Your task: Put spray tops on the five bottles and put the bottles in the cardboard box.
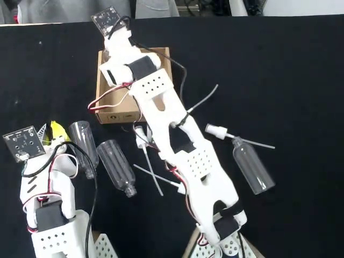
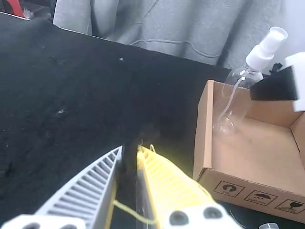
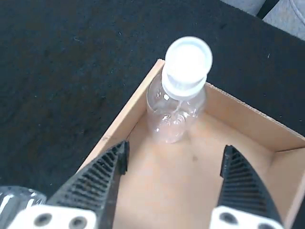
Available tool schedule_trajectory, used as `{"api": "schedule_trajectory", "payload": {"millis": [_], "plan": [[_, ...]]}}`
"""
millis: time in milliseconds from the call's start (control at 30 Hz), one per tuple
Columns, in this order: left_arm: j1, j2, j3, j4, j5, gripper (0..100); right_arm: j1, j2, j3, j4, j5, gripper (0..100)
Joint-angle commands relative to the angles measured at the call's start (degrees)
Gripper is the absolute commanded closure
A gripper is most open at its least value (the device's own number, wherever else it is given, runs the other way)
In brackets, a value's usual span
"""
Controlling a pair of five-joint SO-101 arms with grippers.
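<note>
Bottle with a spray top on it is standing upright in a corner of the box. Right gripper is hovering over the box, jaws spread wide and holding nothing. Left gripper is hanging beside the box over the desk, jaws narrow, nearly together. Uncapped bottles and loose tops are lying on the desk near the box.

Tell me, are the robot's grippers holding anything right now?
No. The right gripper is open above the box, the bottle standing free inside. The left gripper is shut with nothing seen between.
</note>
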Motion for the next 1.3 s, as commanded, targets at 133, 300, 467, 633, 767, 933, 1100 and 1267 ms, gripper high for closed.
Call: {"api": "schedule_trajectory", "payload": {"millis": [133,300,467,633,767,933,1100,1267], "plan": [[-0.7,-0.9,-1.2,-1.2,-0.1,95,-1.4,-1.3,-13.2,10.6,1.4,73.6],[-0.7,-0.9,-1.2,-1.2,-0.1,95,-1.1,-1.3,-16.8,15.6,2.9,73.6],[-0.7,-0.9,-1.2,-1.3,-0.1,95,-1.7,-1.3,-19.6,20.1,6.0,73.6],[-0.7,-0.9,-1.1,-1.1,-0.1,95,-1.9,-1.3,-23.9,25.2,6.2,73.7],[-0.7,-0.9,-1.1,-1.1,-0.1,95,-1.8,-1.3,-25.8,27.8,6.2,73.7],[-0.7,-0.9,-1.1,-1.1,-0.1,95,-1.8,-1.5,-24.7,28.0,7.2,73.7],[-0.7,-0.9,-1.1,-1.1,-0.1,95,-1.9,-1.8,-24.7,28.0,7.2,73.7],[-0.7,-0.9,-1.1,-1.1,-0.1,95,-1.1,-5.2,-19.7,28.0,7.1,73.7]]}}
